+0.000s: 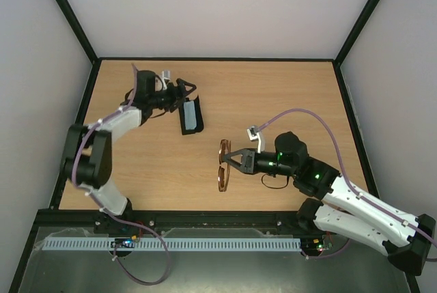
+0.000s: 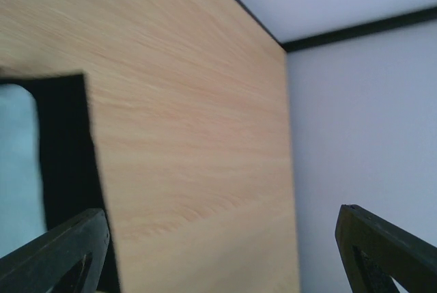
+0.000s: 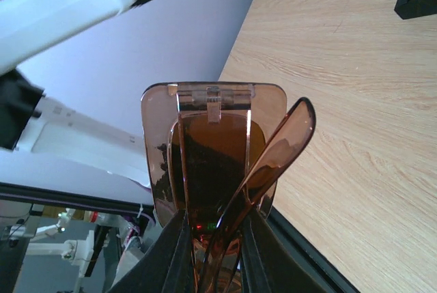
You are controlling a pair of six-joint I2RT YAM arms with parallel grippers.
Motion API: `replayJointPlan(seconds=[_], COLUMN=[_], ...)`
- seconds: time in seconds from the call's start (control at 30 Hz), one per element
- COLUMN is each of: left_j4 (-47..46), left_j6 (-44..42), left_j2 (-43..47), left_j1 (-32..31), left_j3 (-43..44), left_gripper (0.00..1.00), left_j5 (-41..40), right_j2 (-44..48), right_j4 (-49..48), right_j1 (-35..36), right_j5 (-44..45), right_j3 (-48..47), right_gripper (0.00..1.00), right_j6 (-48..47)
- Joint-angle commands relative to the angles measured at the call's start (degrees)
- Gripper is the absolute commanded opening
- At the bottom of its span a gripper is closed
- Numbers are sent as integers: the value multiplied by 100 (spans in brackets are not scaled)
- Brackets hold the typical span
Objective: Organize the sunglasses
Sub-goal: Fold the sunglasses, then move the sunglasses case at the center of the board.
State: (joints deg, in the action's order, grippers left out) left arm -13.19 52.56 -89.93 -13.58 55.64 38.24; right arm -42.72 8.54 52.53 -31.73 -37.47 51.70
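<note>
The sunglasses [image 1: 222, 174] are found just to the 5 o'clock side of the middle of the table [image 1: 287, 88], clamped on their frame by the right tool [image 1: 229, 160], which reaches in from 3 o'clock. They appear to be folded, probably so that they can be slid flat into the case [image 1: 199, 112]. Whether they touch the table cannot be told. Their frame is seen as glossy, translucent brown plastic with rounded-square lenses and a slender, tapering temple arm laid across them. The case, toward 11 o'clock from them and well apart, is a black oblong shell lying open, with a light blue inside [image 1: 189, 117] exposed. The left tool [image 1: 184, 91] is held just beside it at 11 o'clock with its jaws spread wide on nothing, seemingly so the opening is left free. The table is made of pale, fine-grained wood.
</note>
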Motion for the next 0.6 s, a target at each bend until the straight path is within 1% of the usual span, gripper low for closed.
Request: replayJointPlan(seconds=[0.0, 0.07, 0.2, 0.27, 0.37, 0.47, 0.57], left_j4=[270, 450, 138, 134, 637, 1636, 1891], left_j6=[-521, -684, -736, -783, -885, -1239, -1205], left_j2=[-1307, -1794, -2368, -2758, -3496, -4011, -4260], left_j1=[215, 298, 532, 610, 695, 725, 857], left_j3=[1048, 1515, 2018, 2404, 3214, 4031, 4276], left_gripper=[93, 93, 92, 93, 92, 92, 92], left_j5=[-73, -111, -21, 200, 581, 536, 437], right_j2=[140, 172, 258, 301, 355, 421, 447], right_j4=[127, 162, 324, 429, 625, 726, 770], right_j1=[15, 12, 12, 18, 14, 13, 14], right_j5=[221, 237, 283, 305, 352, 403, 408], right_j3=[-228, -259, -335, -380, -457, -463, -474], right_gripper=[10, 10, 10, 10, 10, 10, 10], right_j6=[20, 51, 51, 36, -8, -18, 2])
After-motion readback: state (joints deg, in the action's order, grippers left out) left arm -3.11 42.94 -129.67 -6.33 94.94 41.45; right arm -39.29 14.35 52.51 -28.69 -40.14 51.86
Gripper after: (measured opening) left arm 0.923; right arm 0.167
